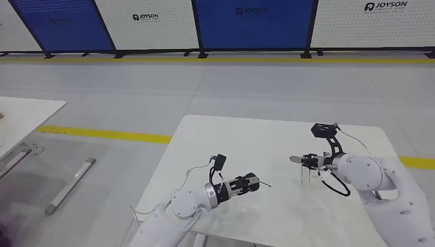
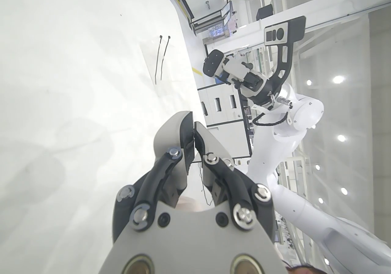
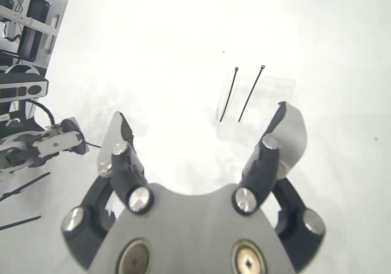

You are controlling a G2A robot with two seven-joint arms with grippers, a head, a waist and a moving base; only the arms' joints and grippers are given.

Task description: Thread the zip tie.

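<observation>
Two black zip ties [image 3: 228, 95] [image 3: 251, 93] lie side by side on the white table [image 1: 224, 138], on a clear plastic sheet [image 3: 275, 85]. My right gripper [image 3: 201, 110] hovers open well above them with nothing between its fingers; the top view has it at the table's right [image 1: 297, 158]. My left gripper [image 2: 194, 130] is shut on another thin black zip tie [image 1: 264, 184], whose end sticks out past the fingertips towards the right gripper. The same gripper [image 3: 78, 142] and tie end [image 3: 93, 144] show in the right wrist view. The two lying ties [image 2: 161, 58] also show in the left wrist view.
Two more dark strips [image 3: 24, 185] [image 3: 18, 223] lie on the table near the left arm. The table's near edge runs close under the left arm. A second white table [image 1: 20, 118] stands apart at the far left, and panel walls [image 1: 251, 12] close off the back.
</observation>
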